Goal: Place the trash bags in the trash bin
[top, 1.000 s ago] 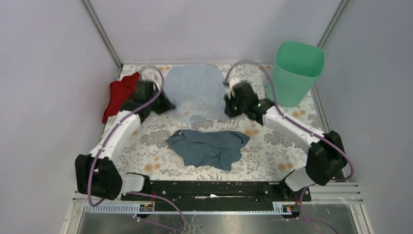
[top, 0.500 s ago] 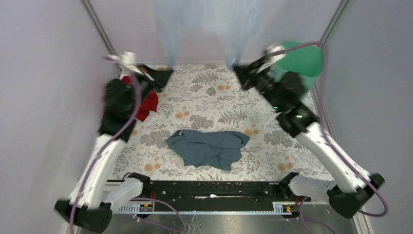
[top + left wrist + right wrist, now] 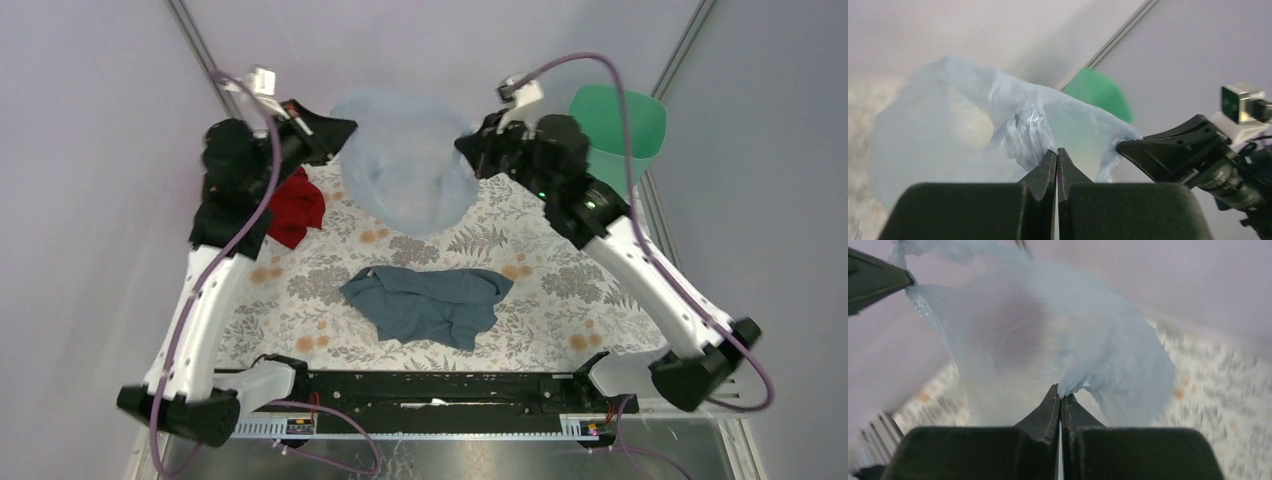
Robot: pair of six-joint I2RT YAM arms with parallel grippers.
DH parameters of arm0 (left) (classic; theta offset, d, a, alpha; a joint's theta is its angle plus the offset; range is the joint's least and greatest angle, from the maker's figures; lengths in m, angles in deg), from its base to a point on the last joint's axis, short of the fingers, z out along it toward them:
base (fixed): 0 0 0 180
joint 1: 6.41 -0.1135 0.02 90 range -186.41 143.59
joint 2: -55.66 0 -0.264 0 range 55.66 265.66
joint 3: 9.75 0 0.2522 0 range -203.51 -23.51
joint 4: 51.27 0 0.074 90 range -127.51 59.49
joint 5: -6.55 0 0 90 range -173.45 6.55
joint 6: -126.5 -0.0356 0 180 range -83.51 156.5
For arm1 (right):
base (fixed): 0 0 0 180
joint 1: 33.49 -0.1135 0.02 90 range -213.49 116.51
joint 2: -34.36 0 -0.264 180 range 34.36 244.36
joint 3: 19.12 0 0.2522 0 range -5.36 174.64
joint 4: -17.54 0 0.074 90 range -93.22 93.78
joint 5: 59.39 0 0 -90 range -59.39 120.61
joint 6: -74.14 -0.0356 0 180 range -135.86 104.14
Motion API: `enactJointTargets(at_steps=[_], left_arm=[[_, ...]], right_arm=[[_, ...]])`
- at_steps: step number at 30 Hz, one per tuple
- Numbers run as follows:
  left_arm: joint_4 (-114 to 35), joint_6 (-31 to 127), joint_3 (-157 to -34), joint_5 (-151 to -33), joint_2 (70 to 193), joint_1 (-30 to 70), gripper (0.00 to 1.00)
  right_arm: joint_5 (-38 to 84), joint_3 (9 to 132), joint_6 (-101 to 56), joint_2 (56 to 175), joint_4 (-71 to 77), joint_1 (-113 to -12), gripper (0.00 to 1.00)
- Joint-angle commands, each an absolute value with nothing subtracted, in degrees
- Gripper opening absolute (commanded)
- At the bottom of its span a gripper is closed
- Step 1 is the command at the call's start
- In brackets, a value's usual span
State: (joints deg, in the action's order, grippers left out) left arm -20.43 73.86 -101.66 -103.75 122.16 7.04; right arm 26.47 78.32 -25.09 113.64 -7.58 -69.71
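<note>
The pale-blue translucent trash bag (image 3: 405,165) hangs in the air over the far middle of the table, stretched between my two grippers. My left gripper (image 3: 345,127) is shut on its left edge; in the left wrist view (image 3: 1056,151) the film (image 3: 1018,122) bunches at the tips. My right gripper (image 3: 462,147) is shut on its right edge, and the right wrist view (image 3: 1060,392) shows the bag (image 3: 1088,350) pinched there. The mint-green trash bin (image 3: 632,125) stands at the far right corner, behind my right arm; it shows in the left wrist view (image 3: 1098,92).
A grey-blue cloth (image 3: 425,303) lies crumpled in the middle of the floral table cover (image 3: 560,300). A red cloth (image 3: 297,205) lies at the far left under my left arm. Walls close in on the left, right and back.
Both arms lifted the bag off the table. The bag now hangs billowed open between the grippers, in full view.
</note>
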Motion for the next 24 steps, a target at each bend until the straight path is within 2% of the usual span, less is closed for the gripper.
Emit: enactJointTargets(at_steps=[1,5,9,14,24], left_arm=[[-22.0,73.1,-101.2,-103.2,118.0,7.7,0.00],[-17.6,72.1,-92.0,-102.1,117.0,7.3,0.00],[-22.4,73.6,-85.9,-105.4,112.8,7.3,0.00],[-22.7,73.7,-86.6,-106.7,112.4,7.3,0.00],[-25.6,76.6,-85.8,-114.8,113.1,7.8,0.00]], right_arm=[[24.5,76.3,-25.6,107.4,-4.2,-69.6,0.00],[26.2,67.5,-28.1,106.6,-7.2,-69.7,0.00],[23.4,66.0,-30.3,104.9,-9.0,-69.6,0.00],[21.5,71.5,-30.9,107.5,-12.7,-69.6,0.00],[16.6,70.9,-38.6,110.3,-7.1,-69.6,0.00]])
